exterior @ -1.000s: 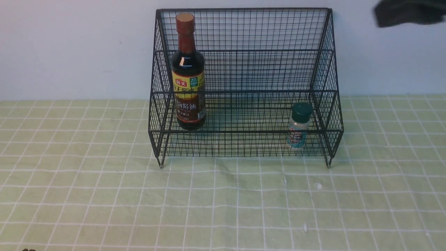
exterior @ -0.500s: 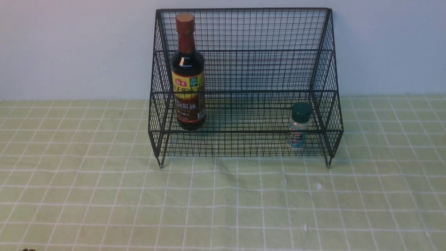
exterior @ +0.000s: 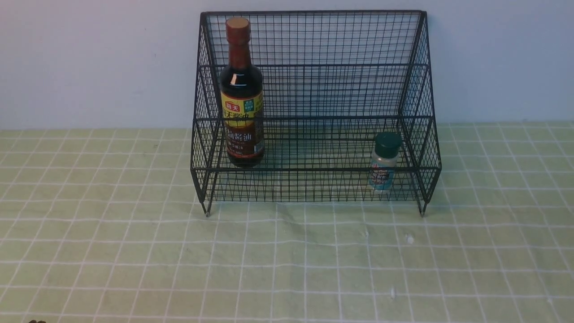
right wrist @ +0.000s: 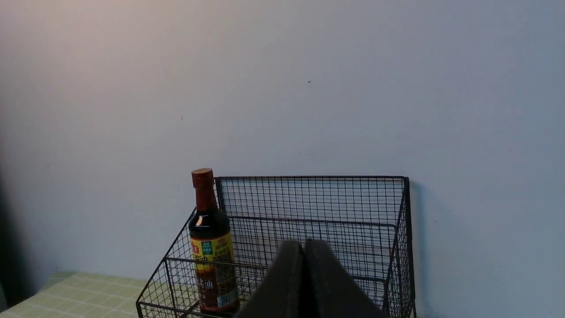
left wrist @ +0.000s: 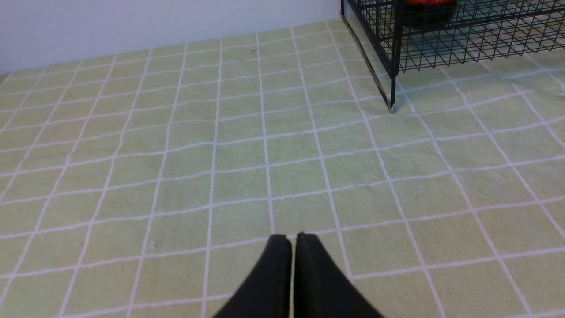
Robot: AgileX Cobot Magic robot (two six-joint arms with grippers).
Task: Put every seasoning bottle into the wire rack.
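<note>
While the front view held steady, the soy-sauce bottle (exterior: 241,92) stood upright at the wire rack's (exterior: 417,67) left end and the green-capped shaker jar (exterior: 384,161) near its right front corner. Left wrist: left gripper (left wrist: 293,238) pinched closed, empty. Right wrist: right gripper (right wrist: 303,247) closed, empty. Job looked finished; best to retreat clear of the mesh.

wire rack (exterior: 341,89): black mesh
soy-sauce bottle (exterior: 241,96): dark brown, brown-red cap, yellow-and-brown label with red patch
shaker jar (exterior: 383,162): clear, dark green cap, teal label
tablecloth (exterior: 134,251): pale green, white grid lines
wall (exterior: 89,58): plain bluish white
</note>
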